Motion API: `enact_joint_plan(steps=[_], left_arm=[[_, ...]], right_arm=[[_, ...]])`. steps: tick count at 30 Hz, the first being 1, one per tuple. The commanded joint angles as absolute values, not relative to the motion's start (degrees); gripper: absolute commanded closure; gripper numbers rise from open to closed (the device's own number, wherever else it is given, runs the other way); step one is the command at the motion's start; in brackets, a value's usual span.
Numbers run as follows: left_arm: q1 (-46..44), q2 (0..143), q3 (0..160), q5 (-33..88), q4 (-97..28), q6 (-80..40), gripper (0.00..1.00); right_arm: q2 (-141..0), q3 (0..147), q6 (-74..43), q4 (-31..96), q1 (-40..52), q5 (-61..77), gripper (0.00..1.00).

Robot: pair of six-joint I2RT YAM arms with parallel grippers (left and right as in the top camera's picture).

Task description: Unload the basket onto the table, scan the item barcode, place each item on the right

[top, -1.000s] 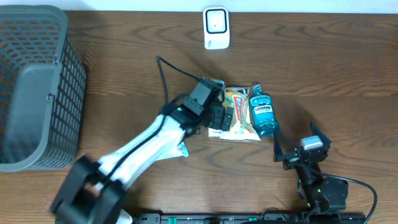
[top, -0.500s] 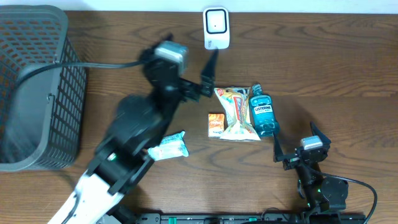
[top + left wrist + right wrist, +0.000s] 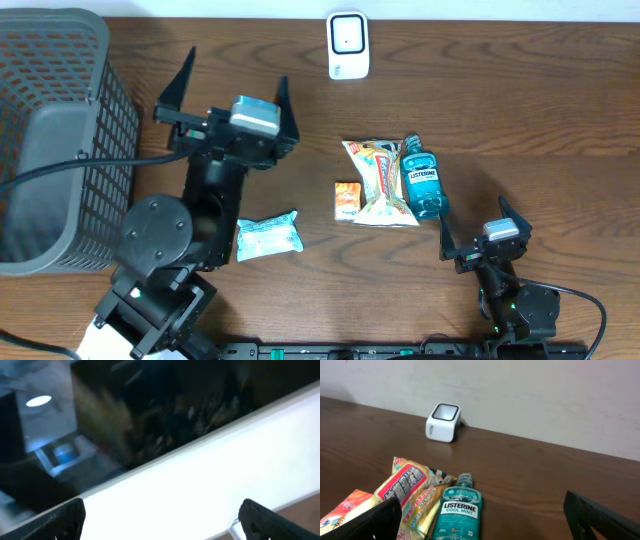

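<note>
Both left gripper [image 3: 236, 67] and right gripper [image 3: 471, 211] gape empty; bottle [image 3: 422, 185] cap points toward scanner [image 3: 348, 45].

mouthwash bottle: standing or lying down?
Lying down. The mouthwash bottle shows its full label face-up in the overhead view, cap pointing toward the table's far edge, beside the snack bag.

dark brown wood-grain table [image 3: 560, 130] fills the overhead frame, with a thin pale strip [image 3: 500, 8] along the top edge. Right wrist view: plain off-white wall [image 3: 545, 395] across the upper half, evenly lit, meeting the table's far edge. Left wrist view is blurred: bright oval light spot [image 3: 39, 401] in the upper left on a dark area, wide white band [image 3: 200, 475] running diagonally below it.
</note>
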State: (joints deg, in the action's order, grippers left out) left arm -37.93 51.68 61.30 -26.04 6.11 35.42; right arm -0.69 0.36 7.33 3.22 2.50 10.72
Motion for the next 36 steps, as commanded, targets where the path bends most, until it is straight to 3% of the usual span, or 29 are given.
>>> enact_joint_plan(steps=[1, 9, 15, 18, 26, 30, 33, 36], left_arm=[[-37.69, 51.09, 62.37, -32.67, 2.68, 42.24, 0.02], [-37.69, 48.47, 62.37, -31.42, 1.52, 35.97, 0.02], [-36.88, 43.64, 62.33, -16.86, -6.31, 33.26, 0.02], [-35.07, 40.6, 62.33, -15.44, -6.87, 31.99, 0.02], [-23.86, 28.71, 62.28, -14.87, -9.15, 26.22, 0.02], [-16.03, 21.85, 62.13, -6.52, -14.72, 23.99, 0.02], [-9.98, 17.34, 61.82, 1.15, -19.99, 22.5, 0.02], [-7.38, 13.5, 61.34, 7.44, -23.16, 21.71, 0.02]], right_arm=[[-0.38, 0.32, 7.55, 3.42, 2.76, 10.87, 0.01], [-0.38, 0.32, 7.55, 3.42, 2.76, 10.87, 0.01], [-0.38, 0.32, 7.55, 3.42, 2.76, 10.87, 0.01], [-0.38, 0.32, 7.55, 3.42, 2.76, 10.87, 0.01], [-0.38, 0.32, 7.55, 3.42, 2.76, 10.87, 0.01], [-0.38, 0.32, 6.63, 2.13, 2.79, 11.42, 0.01], [-0.4, 0.32, -6.87, 2.96, 2.79, 20.4, 0.01], [-1.26, 0.32, -34.96, 2.76, 2.79, 35.07, 0.01]])
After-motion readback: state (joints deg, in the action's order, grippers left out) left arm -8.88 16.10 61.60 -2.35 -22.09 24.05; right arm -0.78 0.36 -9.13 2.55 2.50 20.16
